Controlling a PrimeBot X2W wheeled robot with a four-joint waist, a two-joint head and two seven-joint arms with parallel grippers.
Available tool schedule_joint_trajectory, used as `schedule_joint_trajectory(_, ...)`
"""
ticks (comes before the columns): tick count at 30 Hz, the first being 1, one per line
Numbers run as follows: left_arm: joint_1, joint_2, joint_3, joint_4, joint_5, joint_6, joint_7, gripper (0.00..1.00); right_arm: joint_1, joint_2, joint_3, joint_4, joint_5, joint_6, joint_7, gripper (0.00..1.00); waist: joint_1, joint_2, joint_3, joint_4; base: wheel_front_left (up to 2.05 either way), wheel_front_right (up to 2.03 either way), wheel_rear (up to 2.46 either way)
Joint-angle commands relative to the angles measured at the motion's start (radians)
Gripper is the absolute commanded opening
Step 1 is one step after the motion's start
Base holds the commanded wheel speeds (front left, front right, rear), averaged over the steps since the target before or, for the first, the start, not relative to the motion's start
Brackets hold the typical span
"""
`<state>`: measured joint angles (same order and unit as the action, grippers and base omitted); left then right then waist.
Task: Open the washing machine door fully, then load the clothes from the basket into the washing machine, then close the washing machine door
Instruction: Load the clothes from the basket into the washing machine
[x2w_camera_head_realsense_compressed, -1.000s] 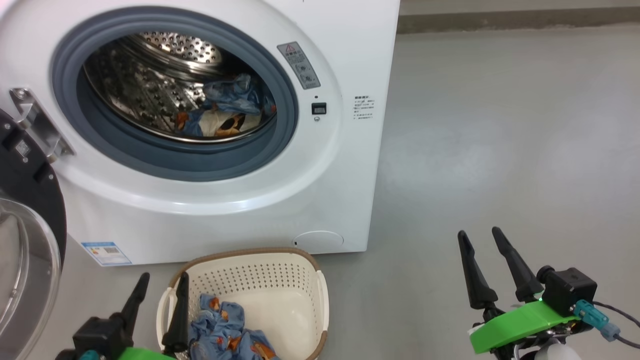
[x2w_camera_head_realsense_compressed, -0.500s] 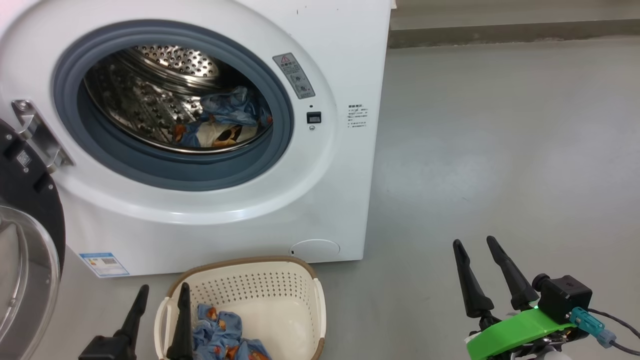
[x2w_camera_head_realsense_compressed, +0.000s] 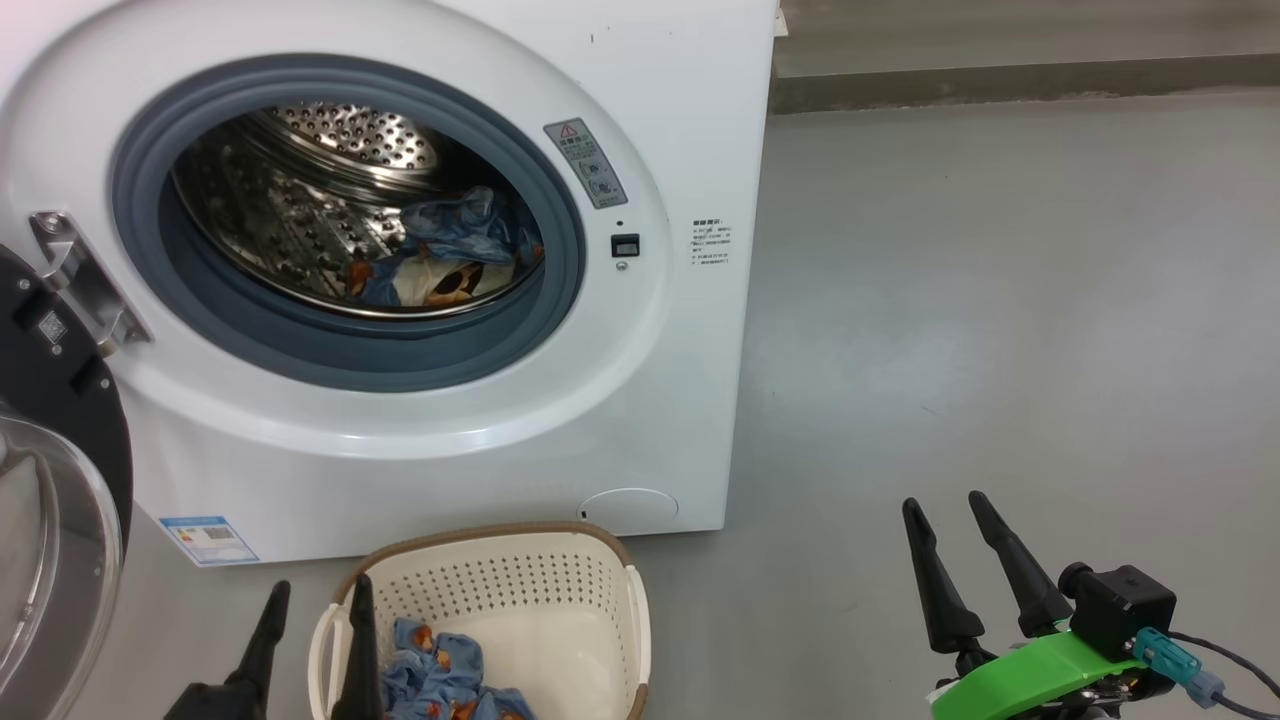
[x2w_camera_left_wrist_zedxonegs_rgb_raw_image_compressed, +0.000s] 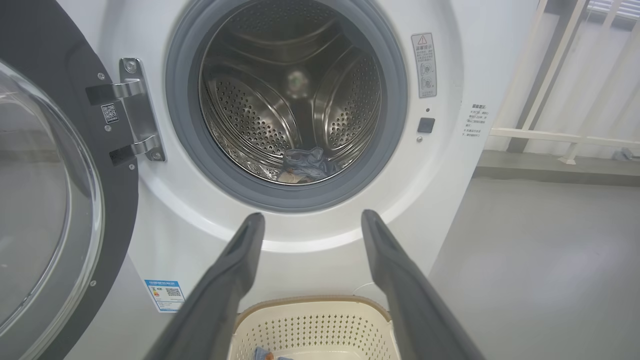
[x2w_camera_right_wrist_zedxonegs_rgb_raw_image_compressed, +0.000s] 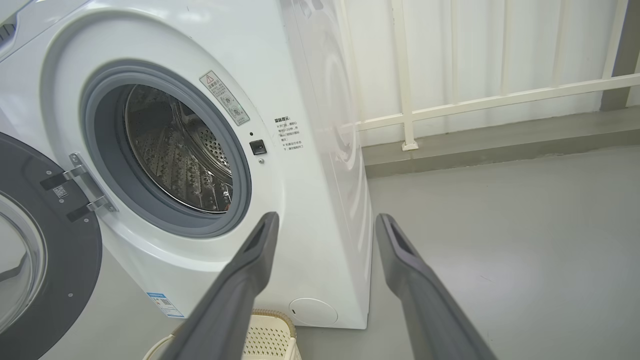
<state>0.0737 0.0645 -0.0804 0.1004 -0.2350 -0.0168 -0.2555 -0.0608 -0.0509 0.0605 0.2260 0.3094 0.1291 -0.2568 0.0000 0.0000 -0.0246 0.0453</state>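
Now: the machine (x2w_camera_head_realsense_compressed: 420, 430) stands on a grey floor (x2w_camera_head_realsense_compressed: 1000, 300) with its round mouth uncovered.
Door (x2w_camera_head_realsense_compressed: 75, 400): swung out to the left on its metal hinge (x2w_camera_head_realsense_compressed: 80, 275); the black rim and the clear glass bowl are at the left edge of the head view, away from the mouth.
Drum (x2w_camera_head_realsense_compressed: 290, 220): steel with holes, ringed by a grey gasket (x2w_camera_head_realsense_compressed: 300, 350).
Drum bundle (x2w_camera_head_realsense_compressed: 450, 250): light blue printed cloth; it lies low in the drum, toward the right side.
Basket (x2w_camera_head_realsense_compressed: 540, 580): upright on the floor, just before the machine and below the mouth.
Basket bundle (x2w_camera_head_realsense_compressed: 440, 675): crumpled in the left part of the basket, on its bottom.
Left gripper (x2w_camera_head_realsense_compressed: 318, 595): fingers spread wide, nothing between them. In the head view its inner finger crosses the left rim of the basket and its outer finger is outside, to the left; if it touches the rim I cannot tell. The basket bundle is just beside the inner finger, on its right. In the left wrist view the fingers point at the machine front under the mouth, and the basket is low between them.
Right gripper (x2w_camera_head_realsense_compressed: 942, 505): fingers spread wide, holding nothing, above bare floor to the right of the machine. The basket and both bundles are well apart from it, on its left.
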Motion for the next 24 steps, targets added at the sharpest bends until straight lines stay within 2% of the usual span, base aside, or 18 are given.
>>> schedule_joint_trajectory(1, -0.016, 0.001, 0.037, -0.014, 0.014, -0.008, -0.006, 1.0, -0.017, 0.001, 0.031, -0.022, -0.007, 0.002, -0.005, 1.0, 0.0, 0.0, 0.001, 0.0, 0.0, 0.0, 0.0)
schedule_joint_trajectory(24, -0.028, -0.013, 0.042, 0.022, 0.037, -0.033, -0.006, 1.0, -0.019, 0.001, 0.028, -0.019, 0.001, 0.002, -0.005, 1.0, 0.0, 0.0, 0.009, 0.004, 0.0, 0.0, 0.0)
